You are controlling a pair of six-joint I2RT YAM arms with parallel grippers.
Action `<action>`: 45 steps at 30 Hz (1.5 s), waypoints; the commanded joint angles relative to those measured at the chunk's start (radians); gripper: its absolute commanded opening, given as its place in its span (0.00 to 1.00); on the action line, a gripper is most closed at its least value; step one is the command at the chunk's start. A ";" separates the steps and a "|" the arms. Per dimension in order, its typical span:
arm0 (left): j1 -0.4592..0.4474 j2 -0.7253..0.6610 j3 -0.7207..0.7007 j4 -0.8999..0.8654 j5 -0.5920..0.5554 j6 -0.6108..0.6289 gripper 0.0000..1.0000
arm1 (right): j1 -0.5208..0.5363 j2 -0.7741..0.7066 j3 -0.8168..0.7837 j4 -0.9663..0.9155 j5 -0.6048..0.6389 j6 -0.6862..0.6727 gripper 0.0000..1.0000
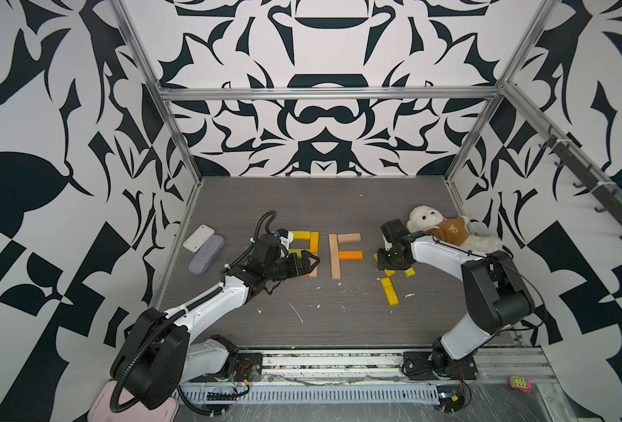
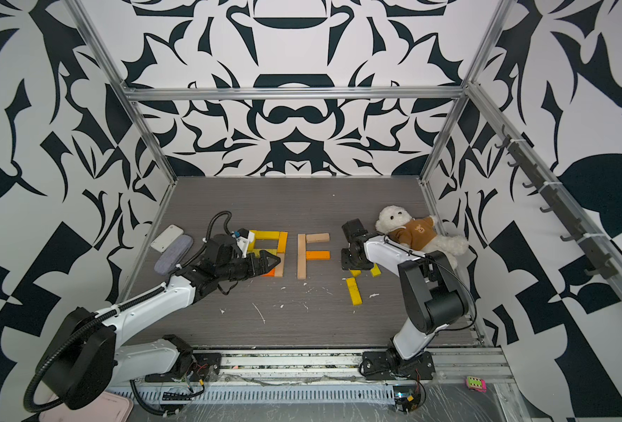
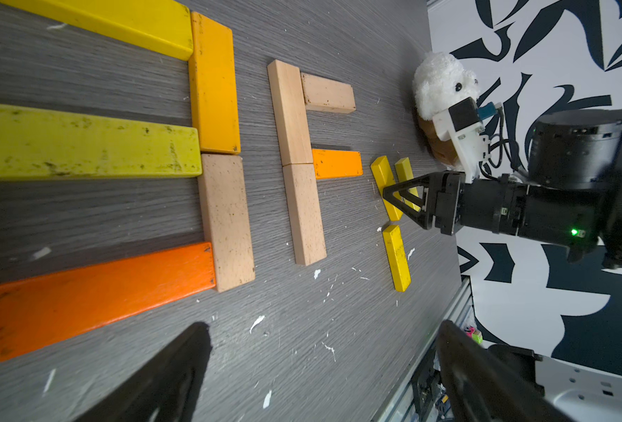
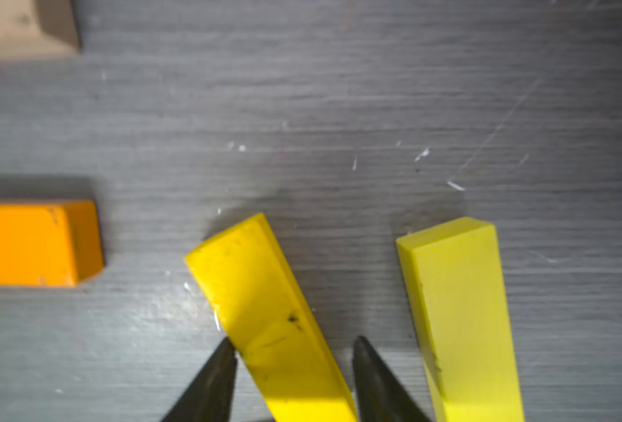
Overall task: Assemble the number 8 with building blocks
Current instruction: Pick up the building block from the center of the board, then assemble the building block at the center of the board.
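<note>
Right gripper [image 4: 293, 341] straddles one end of a yellow block [image 4: 265, 310] close beside the plush bear [image 1: 444, 228], on the bear's side toward the arm bases. Its jaws are narrowed about the plank with one fingertip [image 4: 221, 365] touching an edge, though whether they pinch it cannot be told. In both top views the fingers are hidden beneath the gripper's own body. The block's other end runs out of the right wrist view, as does a paler yellow block [image 4: 459, 310] just beside it. Left gripper [image 3: 322, 325], jaws spread wide and holding nothing, hangs at the edge of a squared figure of building blocks [image 3: 221, 219] well away from the bear; its arm covers part of that figure from above. Between figure and bear lie planks [image 1: 334, 255] set as an F. The blocks are flat wood, painted or bare, and scuffed. The bear, white fleece in a brown hoodie, is partly masked by the right arm. The table [image 1: 302, 204] is grey wood-grain flecked with white scraps, enclosed by black-and-white patterned walls and aluminium rails. Two flat cases [image 1: 207, 255] lie farthest from the bear.
</note>
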 commanded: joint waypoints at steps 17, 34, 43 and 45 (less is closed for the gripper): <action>-0.004 -0.015 -0.003 -0.003 -0.008 0.003 0.99 | -0.031 0.107 0.136 0.033 -0.075 -0.069 0.29; -0.003 -0.006 0.023 -0.019 -0.002 0.009 0.99 | -0.032 0.235 0.283 0.036 -0.131 -0.031 0.26; -0.003 -0.008 0.019 -0.021 -0.005 0.009 0.99 | -0.027 0.258 0.304 0.031 -0.108 -0.018 0.30; -0.003 -0.010 0.017 -0.023 -0.006 0.011 0.99 | -0.027 0.242 0.289 0.040 -0.109 -0.015 0.30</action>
